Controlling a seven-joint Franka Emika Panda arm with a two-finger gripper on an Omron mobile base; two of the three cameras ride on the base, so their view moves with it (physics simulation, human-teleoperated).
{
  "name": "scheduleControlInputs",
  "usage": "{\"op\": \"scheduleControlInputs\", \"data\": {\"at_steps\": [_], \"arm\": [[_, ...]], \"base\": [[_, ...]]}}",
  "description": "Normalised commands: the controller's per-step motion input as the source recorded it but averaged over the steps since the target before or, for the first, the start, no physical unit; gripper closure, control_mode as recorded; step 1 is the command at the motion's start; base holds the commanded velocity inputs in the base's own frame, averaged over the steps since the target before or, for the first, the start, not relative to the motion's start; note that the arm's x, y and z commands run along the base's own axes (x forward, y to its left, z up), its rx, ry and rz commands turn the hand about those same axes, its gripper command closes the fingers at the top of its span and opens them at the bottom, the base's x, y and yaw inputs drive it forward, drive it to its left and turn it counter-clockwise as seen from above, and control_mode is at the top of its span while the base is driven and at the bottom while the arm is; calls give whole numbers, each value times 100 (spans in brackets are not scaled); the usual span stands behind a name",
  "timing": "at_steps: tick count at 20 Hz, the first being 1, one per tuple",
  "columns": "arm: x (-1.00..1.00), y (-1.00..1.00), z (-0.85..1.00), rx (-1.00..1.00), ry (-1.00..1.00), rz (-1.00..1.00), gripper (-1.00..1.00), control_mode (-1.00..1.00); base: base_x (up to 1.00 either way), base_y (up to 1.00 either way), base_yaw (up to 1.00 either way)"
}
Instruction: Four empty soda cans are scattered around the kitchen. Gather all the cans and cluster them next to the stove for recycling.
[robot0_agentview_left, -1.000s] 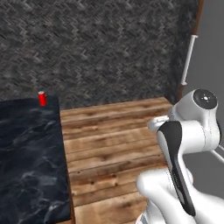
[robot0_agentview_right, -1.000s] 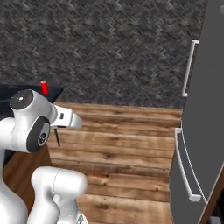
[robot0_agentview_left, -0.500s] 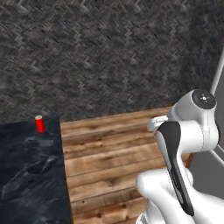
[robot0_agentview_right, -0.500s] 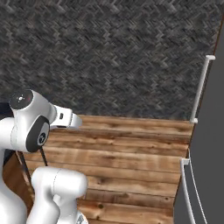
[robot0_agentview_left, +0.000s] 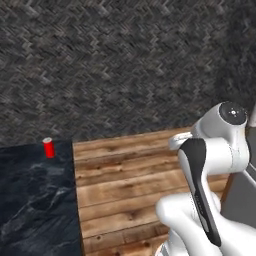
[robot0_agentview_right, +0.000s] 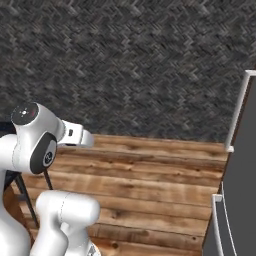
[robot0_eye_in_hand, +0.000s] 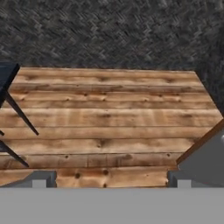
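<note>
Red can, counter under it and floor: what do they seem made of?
Red can: probably painted metal, judging by its silvery top. Counter: glossy black stone, likely marble, with pale veining. Floor: brown wood planks showing grain and knots, matte.

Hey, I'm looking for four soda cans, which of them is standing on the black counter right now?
One red can, upright near the black marbled counter's back corner by the wood floor. No other cans appear.
</note>
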Motion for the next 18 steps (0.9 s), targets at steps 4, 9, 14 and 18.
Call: {"op": "scheduleControlInputs", "data": {"at_steps": [4, 9, 14, 18], "arm": [[0, 0, 0, 0, 0, 0, -100, 100], [0, 0, 0, 0, 0, 0, -100, 100], [0, 0, 0, 0, 0, 0, -100, 100], [0, 0, 0, 0, 0, 0, -100, 100]], "base": [[50, -7, 33], [44, -17, 37], [29, -17, 41], [0, -9, 49]]}}
